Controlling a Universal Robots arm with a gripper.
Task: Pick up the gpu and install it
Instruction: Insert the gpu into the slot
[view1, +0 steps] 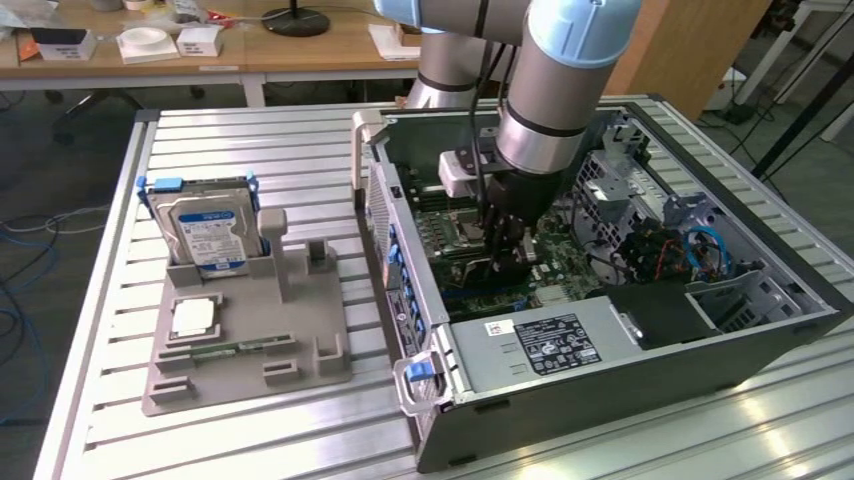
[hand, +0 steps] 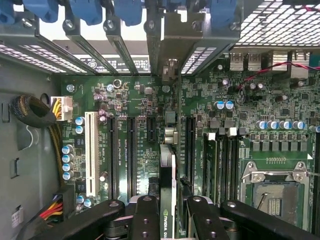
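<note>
My gripper (view1: 507, 255) reaches down into the open computer case (view1: 747, 350), over the green motherboard (view1: 447, 235). It is shut on the gpu (hand: 167, 180), a thin dark card that the wrist view shows edge-on between the black fingers (hand: 145, 215), with green logo lettering on it. The card runs from my gripper (hand: 170, 222) toward the case's rear slot openings, where its silvery bracket (hand: 171, 55) stands among the slot covers. It sits in line with the black expansion slots (hand: 131, 155) on the motherboard (hand: 145, 100). Whether its edge touches a slot is hidden.
On the table at the exterior view's left, a grey fixture (view1: 254, 370) holds a silver hard drive (view1: 207, 235) upright and a narrow green memory stick (view1: 240, 347). Inside the case are the power supply (view1: 547, 340), the CPU socket (hand: 272, 192), a white slot (hand: 91, 152) and a cable bundle (hand: 35, 111).
</note>
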